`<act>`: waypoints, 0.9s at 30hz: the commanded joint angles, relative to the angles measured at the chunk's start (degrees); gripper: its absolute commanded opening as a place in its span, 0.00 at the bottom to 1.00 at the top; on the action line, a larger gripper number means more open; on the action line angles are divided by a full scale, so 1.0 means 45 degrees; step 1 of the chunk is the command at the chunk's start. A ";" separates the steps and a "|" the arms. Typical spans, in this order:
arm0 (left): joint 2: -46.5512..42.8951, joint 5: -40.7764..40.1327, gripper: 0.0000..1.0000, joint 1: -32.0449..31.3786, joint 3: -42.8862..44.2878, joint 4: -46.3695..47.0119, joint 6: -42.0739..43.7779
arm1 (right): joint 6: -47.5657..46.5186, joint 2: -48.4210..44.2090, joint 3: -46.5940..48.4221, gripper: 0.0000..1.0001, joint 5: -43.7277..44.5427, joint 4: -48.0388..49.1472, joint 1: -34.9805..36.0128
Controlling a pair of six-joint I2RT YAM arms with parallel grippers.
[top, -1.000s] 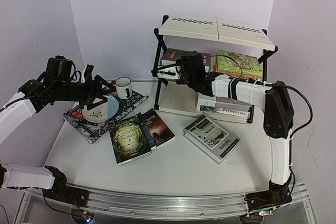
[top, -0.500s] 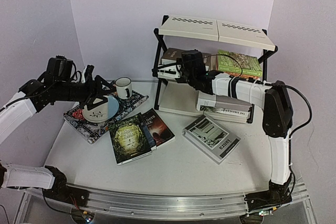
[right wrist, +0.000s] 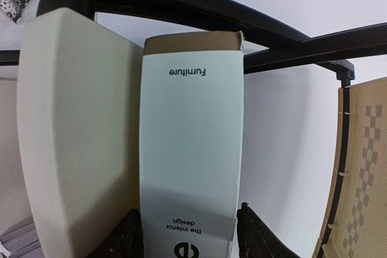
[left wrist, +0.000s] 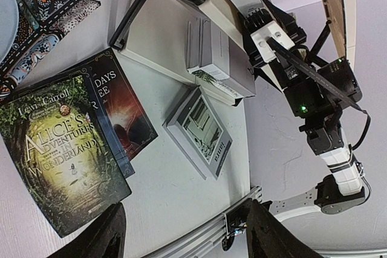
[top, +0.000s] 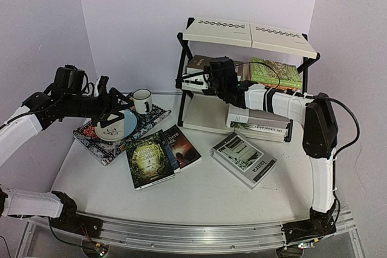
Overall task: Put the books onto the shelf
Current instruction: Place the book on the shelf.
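We see the right gripper (top: 204,80) reaching into the left end of the middle tier of the 3-tier shelf with black metal frame and cream panels (top: 248,33). There a thick book with a brown cover and a pale white spine printed "Furniture" (right wrist: 190,137) lies flat on the cream panel. In the right wrist view the gripper's 2 black fingers (right wrist: 132,237) stand 1 on each side of the spine's near end, about as far apart as the spine is wide. We cannot tell whether they press on it or stand just clear of it.

At the right end of the same tier lies a green patterned book (top: 276,74). Pale grey-white books (top: 260,122) rest on the bottom tier, toward its right. Others lie on the white table (top: 205,200):
- a grey-white book lettered "ianra" (top: 245,159), in front of the shelf
- a green "Alice's Adventures in Wonderland" paperback (top: 147,159)
- a dark novel with a red glow on its cover (top: 184,143), partly under the Alice paperback

The left gripper (top: 112,114) hangs above a pale blue plate (top: 127,124) on a dark patterned placemat (top: 100,148), near a white mug (top: 143,101). Its fingers (left wrist: 109,237) are spread wide with nothing between them.
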 commanded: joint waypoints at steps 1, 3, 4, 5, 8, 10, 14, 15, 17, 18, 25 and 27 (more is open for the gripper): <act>-0.0270 0.0161 0.69 0.0064 -0.0166 0.0120 0.0216 | 0.0115 -0.0417 -0.0052 0.51 0.0030 -0.0638 -0.0227; -0.0275 0.0169 0.69 0.0066 -0.0174 0.0120 0.0209 | 0.0119 -0.0481 -0.0102 0.52 -0.0023 -0.0672 -0.0229; -0.0276 0.0170 0.69 0.0065 -0.0176 0.0120 0.0211 | 0.0130 -0.0496 -0.0103 0.52 -0.0043 -0.0694 -0.0241; -0.0261 0.0170 0.69 0.0065 -0.0174 0.0120 0.0188 | 0.0121 -0.0473 -0.0075 0.52 -0.0014 -0.0699 -0.0243; -0.0254 0.0181 0.70 0.0064 -0.0155 0.0120 0.0192 | -0.0045 -0.0370 0.0076 0.51 0.0229 -0.0738 -0.0260; -0.0276 0.0194 0.70 0.0064 -0.0175 0.0120 0.0191 | -0.0051 -0.0427 0.0003 0.54 0.0243 -0.0756 -0.0257; -0.0255 0.0230 0.70 0.0064 -0.0174 0.0117 0.0183 | 0.0129 -0.0614 -0.0070 0.73 0.0171 -0.0875 -0.0262; -0.0240 0.0247 0.70 0.0064 -0.0162 0.0113 0.0180 | 0.0203 -0.0667 -0.0073 0.76 0.0147 -0.0968 -0.0261; -0.0228 0.0260 0.70 0.0064 -0.0155 0.0120 0.0169 | 0.0355 -0.0759 -0.0103 0.89 0.0110 -0.1123 -0.0247; -0.0216 0.0258 0.70 0.0064 -0.0144 0.0120 0.0156 | 0.0422 -0.0801 -0.0128 0.94 0.0087 -0.1189 -0.0245; -0.0173 0.0291 0.70 0.0062 -0.0060 0.0120 0.0106 | 0.0787 -0.1032 -0.0280 0.98 -0.0043 -0.1627 -0.0188; -0.0142 0.0325 0.70 0.0064 -0.0055 0.0120 0.0071 | 0.0955 -0.1147 -0.0266 0.98 -0.0142 -0.1840 -0.0099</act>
